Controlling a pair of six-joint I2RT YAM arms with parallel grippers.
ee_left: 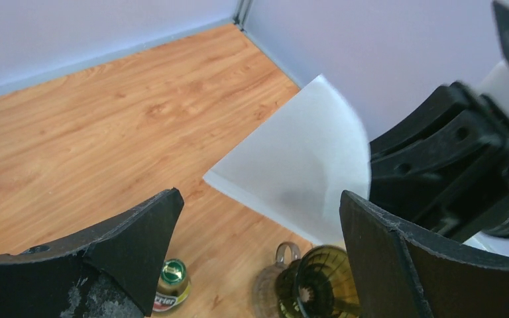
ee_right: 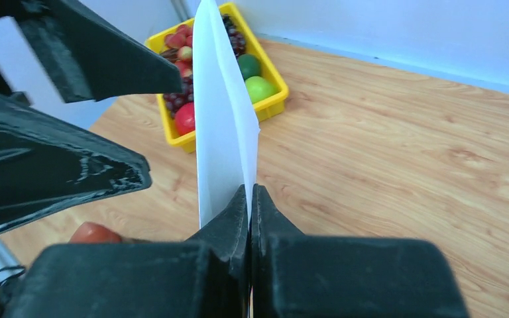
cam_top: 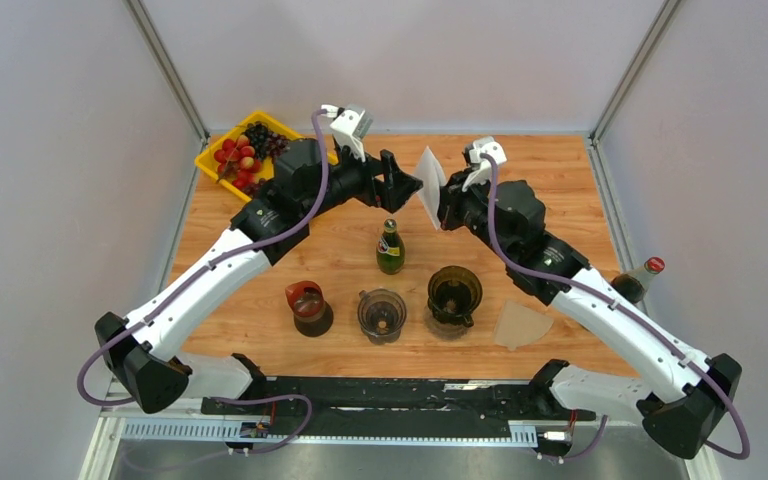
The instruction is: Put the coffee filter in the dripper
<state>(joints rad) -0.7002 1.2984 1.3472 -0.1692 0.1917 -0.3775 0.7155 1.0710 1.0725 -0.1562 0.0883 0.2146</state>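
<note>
My right gripper (cam_top: 441,205) is shut on a white paper coffee filter (cam_top: 430,184) and holds it upright in the air above the middle of the table; it also shows in the right wrist view (ee_right: 222,132), pinched between the jaws. My left gripper (cam_top: 405,185) is open, its fingers just left of the filter, which fills the gap ahead in the left wrist view (ee_left: 298,165). Three vessels stand in a row near the front: a brown one with a red part (cam_top: 309,307), a clear glass mug and an olive dripper (cam_top: 454,297), also in the left wrist view (ee_left: 321,281).
A green bottle (cam_top: 390,247) stands behind the vessels. A yellow tray of fruit (cam_top: 247,152) sits at the back left. A red-capped bottle (cam_top: 638,278) stands at the right edge. A brownish filter (cam_top: 520,325) lies on the table at the front right.
</note>
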